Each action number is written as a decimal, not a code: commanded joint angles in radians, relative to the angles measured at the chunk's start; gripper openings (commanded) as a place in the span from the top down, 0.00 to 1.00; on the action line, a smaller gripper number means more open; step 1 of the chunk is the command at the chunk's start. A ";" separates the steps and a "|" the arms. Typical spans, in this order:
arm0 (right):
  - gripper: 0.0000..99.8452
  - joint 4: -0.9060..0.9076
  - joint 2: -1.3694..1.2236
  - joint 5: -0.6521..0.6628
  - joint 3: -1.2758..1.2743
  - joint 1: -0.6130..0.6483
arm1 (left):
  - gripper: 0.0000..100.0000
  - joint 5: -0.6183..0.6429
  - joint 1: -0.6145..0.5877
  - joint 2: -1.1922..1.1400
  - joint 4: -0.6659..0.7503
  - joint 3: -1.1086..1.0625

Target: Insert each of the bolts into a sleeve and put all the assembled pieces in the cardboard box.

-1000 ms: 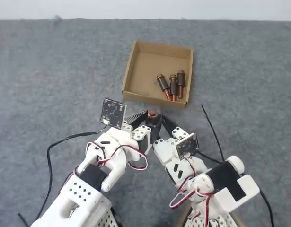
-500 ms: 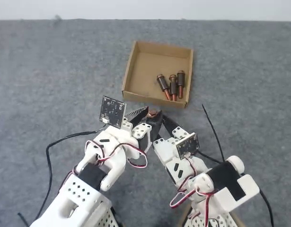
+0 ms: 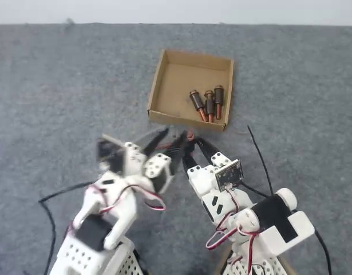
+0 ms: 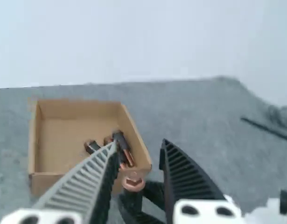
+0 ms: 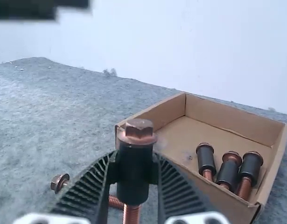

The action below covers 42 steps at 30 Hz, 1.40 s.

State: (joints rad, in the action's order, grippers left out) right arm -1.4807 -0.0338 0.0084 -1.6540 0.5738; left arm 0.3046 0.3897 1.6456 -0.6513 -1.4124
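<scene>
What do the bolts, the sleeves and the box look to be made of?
Bolts: metal, probably copper-plated, going by the shiny reddish-brown hex head and thread. Sleeves: matte black, likely rubber or plastic; no glint. Box: plain brown cardboard, with thin folded walls.

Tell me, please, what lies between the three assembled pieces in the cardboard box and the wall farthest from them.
Only the bare floor of the cardboard box lies there, beside the assembled pieces; the high view shows it plainly.

Left gripper [image 4: 138, 145] with fingers apart; right gripper [image 5: 134, 161], just beside it, clamped on a sleeved bolt [image 5: 139, 132]
</scene>
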 commanded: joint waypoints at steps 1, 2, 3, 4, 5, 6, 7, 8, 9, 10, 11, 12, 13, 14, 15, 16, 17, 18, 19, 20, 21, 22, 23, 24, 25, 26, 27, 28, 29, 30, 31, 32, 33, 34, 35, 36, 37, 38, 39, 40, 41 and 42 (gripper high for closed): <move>0.99 -0.028 0.008 0.011 0.028 -0.016 | 0.86 -0.005 -0.121 0.153 -0.009 0.031; 0.99 -0.028 0.008 0.011 0.026 -0.016 | 0.86 -0.005 -0.157 0.178 -0.009 0.025; 0.99 -0.027 0.008 0.011 0.026 -0.018 | 0.86 -0.005 -0.187 0.186 -0.009 0.024; 0.99 -0.027 0.008 0.011 0.026 -0.018 | 0.86 -0.005 -0.215 0.183 -0.008 0.025; 0.99 -0.027 0.008 0.011 0.026 -0.018 | 0.86 -0.005 -0.236 0.178 0.002 0.025; 0.99 -0.027 0.008 0.011 0.026 -0.018 | 0.86 -0.005 -0.258 0.173 0.020 0.022; 0.99 -0.027 0.008 0.011 0.025 -0.018 | 0.86 -0.005 -0.282 0.172 0.035 0.021; 0.99 -0.027 0.008 0.011 0.025 -0.018 | 0.86 -0.005 -0.307 0.172 0.043 0.021; 0.99 -0.027 0.008 0.012 0.025 -0.018 | 0.86 -0.005 -0.331 0.172 0.046 0.021; 0.99 -0.027 0.008 0.012 0.025 -0.018 | 0.86 -0.005 -0.358 0.172 0.046 0.021; 0.99 -0.027 0.008 0.012 0.023 -0.019 | 0.86 -0.005 -0.384 0.172 0.043 0.019; 0.99 -0.027 0.008 0.012 0.023 -0.019 | 0.86 -0.005 -0.410 0.172 0.041 0.013; 0.99 -0.027 0.008 0.012 0.023 -0.019 | 0.87 -0.005 -0.433 0.173 0.041 -0.005; 0.99 -0.027 0.008 0.012 0.023 -0.019 | 0.88 -0.005 -0.456 0.173 0.041 -0.028; 0.99 -0.027 0.008 0.012 0.023 -0.019 | 0.90 -0.005 -0.474 0.173 0.041 -0.059; 0.99 -0.027 0.008 0.012 0.023 -0.019 | 0.93 -0.005 -0.489 0.173 0.043 -0.096; 0.99 -0.027 0.008 0.012 0.023 -0.019 | 0.97 -0.006 -0.500 0.173 0.046 -0.139; 0.99 -0.027 0.008 0.012 0.023 -0.019 | 0.99 -0.008 -0.509 0.173 0.046 -0.182; 0.99 -0.027 0.008 0.012 0.023 -0.019 | 0.99 -0.009 -0.522 0.173 0.046 -0.217; 0.99 -0.027 0.008 0.012 0.023 -0.019 | 0.98 -0.009 -0.540 0.173 0.046 -0.249; 0.99 -0.027 0.008 0.012 0.023 -0.019 | 0.98 -0.009 -0.559 0.173 0.046 -0.272; 0.99 -0.027 0.008 0.012 0.023 -0.019 | 0.98 -0.009 -0.580 0.172 0.038 -0.275; 0.99 -0.027 0.008 0.012 0.023 -0.019 | 0.98 -0.009 -0.605 0.173 0.020 -0.272; 0.99 -0.027 0.008 0.012 0.023 -0.019 | 0.98 -0.009 -0.626 0.173 0.005 -0.272; 0.99 -0.027 0.008 0.012 0.023 -0.019 | 0.98 -0.008 -0.643 0.173 -0.006 -0.272; 0.99 -0.027 0.008 0.012 0.023 -0.019 | 0.98 -0.008 -0.657 0.173 -0.026 -0.272; 0.99 -0.027 0.008 0.014 0.023 -0.021 | 0.98 -0.008 -0.663 0.173 -0.061 -0.272; 0.99 -0.027 0.008 0.014 0.023 -0.022 | 0.98 -0.008 -0.666 0.173 -0.098 -0.272; 0.99 -0.027 0.008 0.014 0.017 -0.031 | 0.98 -0.008 -0.666 0.173 -0.137 -0.272; 0.99 -0.027 0.010 0.014 0.015 -0.038 | 0.98 -0.008 -0.663 0.172 -0.184 -0.272; 0.99 -0.027 0.010 0.014 0.014 -0.041 | 0.98 -0.008 -0.661 0.172 -0.236 -0.272; 0.99 -0.027 0.010 0.014 0.014 -0.041 | 0.98 -0.009 -0.652 0.173 -0.273 -0.272; 0.99 -0.027 0.010 0.014 0.012 -0.041 | 0.98 -0.009 -0.632 0.173 -0.299 -0.272; 0.99 -0.027 0.012 0.014 0.012 -0.041 | 0.98 -0.009 -0.609 0.172 -0.324 -0.272; 0.99 -0.028 0.016 0.014 0.012 -0.042 | 0.98 -0.009 -0.589 0.172 -0.354 -0.272; 0.99 -0.031 0.018 0.014 0.011 -0.051 | 0.98 -0.009 -0.571 0.172 -0.384 -0.272; 0.99 -0.036 0.018 0.014 0.011 -0.065 | 0.98 -0.009 -0.559 0.172 -0.407 -0.272; 0.99 -0.036 0.018 0.014 0.017 -0.079 | 0.98 -0.009 -0.554 0.172 -0.417 -0.272; 0.99 -0.036 0.018 0.015 0.029 -0.096 | 0.98 -0.009 -0.554 0.172 -0.414 -0.272; 0.99 -0.035 0.018 0.018 0.048 -0.114 | 0.98 -0.011 -0.554 0.172 -0.414 -0.272; 0.99 -0.031 0.018 0.035 0.069 -0.133 | 0.98 -0.011 -0.554 0.170 -0.414 -0.272; 0.99 -0.031 0.018 0.054 0.089 -0.150 | 0.98 -0.011 -0.554 0.170 -0.414 -0.272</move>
State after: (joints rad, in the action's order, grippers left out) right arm -1.4807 -0.0353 0.0130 -1.6418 0.4772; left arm 0.3061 -0.1734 1.8021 -1.0625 -1.6947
